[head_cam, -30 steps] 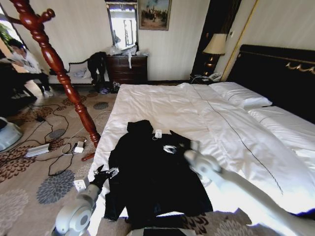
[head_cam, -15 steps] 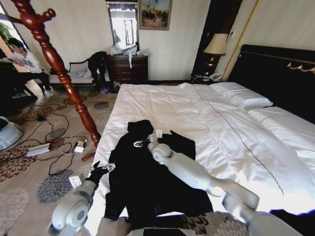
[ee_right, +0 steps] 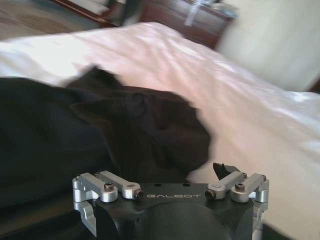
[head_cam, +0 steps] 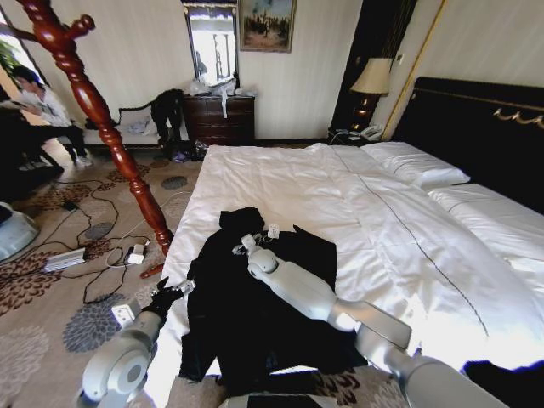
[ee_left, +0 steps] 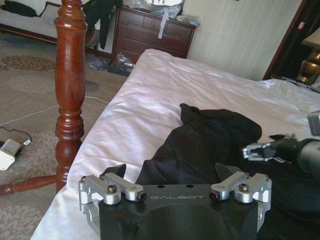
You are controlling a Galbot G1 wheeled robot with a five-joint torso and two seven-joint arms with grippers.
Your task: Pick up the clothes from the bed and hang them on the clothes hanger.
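Nearest, the left gripper (head_cam: 168,294) is held spread apart at the bed's (head_cam: 280,183) near edge beside the large black coat-like garment (head_cam: 255,314). Farther on, the right gripper (head_cam: 239,249) is poised parted over its collar; the glossy red-brown turned-wood coat stand (head_cam: 93,110) stands beyond.

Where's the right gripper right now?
In the head view, the right gripper is over the clothes' collar end on the bed, jaws open.

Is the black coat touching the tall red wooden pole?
Apart. In the left wrist view, a strip of white bed lies between the black coat and the red wooden pole.
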